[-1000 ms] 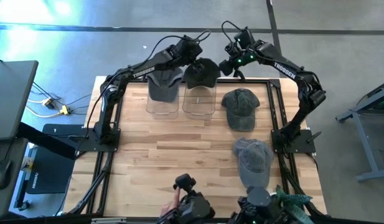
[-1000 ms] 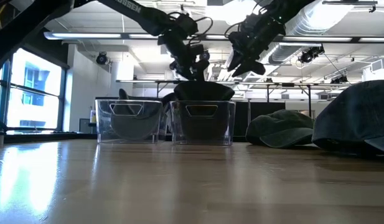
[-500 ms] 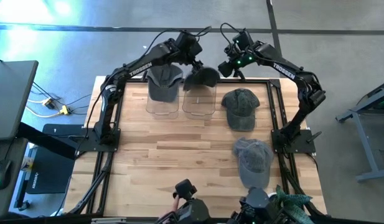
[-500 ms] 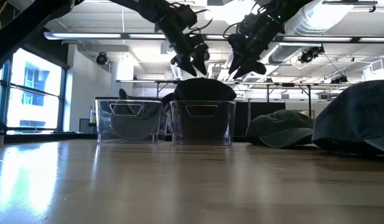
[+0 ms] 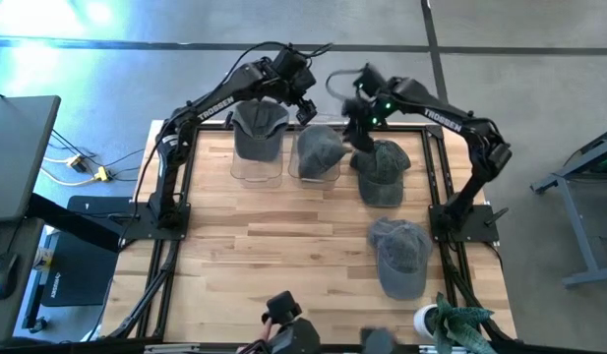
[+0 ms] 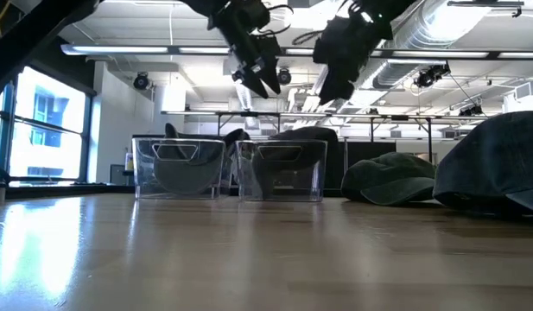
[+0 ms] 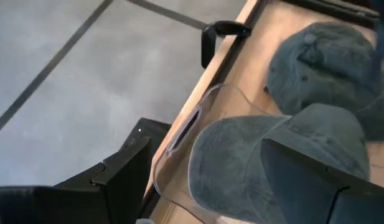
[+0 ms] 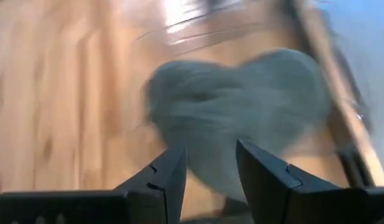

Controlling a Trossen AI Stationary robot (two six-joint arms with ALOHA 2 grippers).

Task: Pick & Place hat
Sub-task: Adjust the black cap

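Note:
Two clear bins stand at the table's far side. The left bin (image 5: 257, 169) holds a grey hat (image 5: 260, 126). The right bin (image 5: 319, 175) holds another grey hat (image 5: 320, 147) (image 7: 241, 162), whose top pokes above the rim (image 6: 302, 135). A third hat (image 5: 383, 171) (image 8: 241, 118) lies on the table to the right of the bins. A fourth hat (image 5: 400, 255) lies near the front right. My left gripper (image 5: 303, 98) (image 6: 259, 78) hangs open above the far left part of the right bin. My right gripper (image 5: 360, 130) (image 8: 210, 171) hovers open over the third hat's far edge.
Black frame rails (image 5: 433, 157) run along the table's edges. Bare wood (image 5: 273, 246) fills the middle and the near left. A monitor (image 5: 18, 147) stands off the table to the left. A plant (image 5: 460, 320) and a white cup sit at the near right corner.
My left gripper has risen a little above the right bin, still open. The hat it stood over has sunk from the bin's rim down into the bin. My right gripper has swung from the far edge toward the third hat, rolling its wrist.

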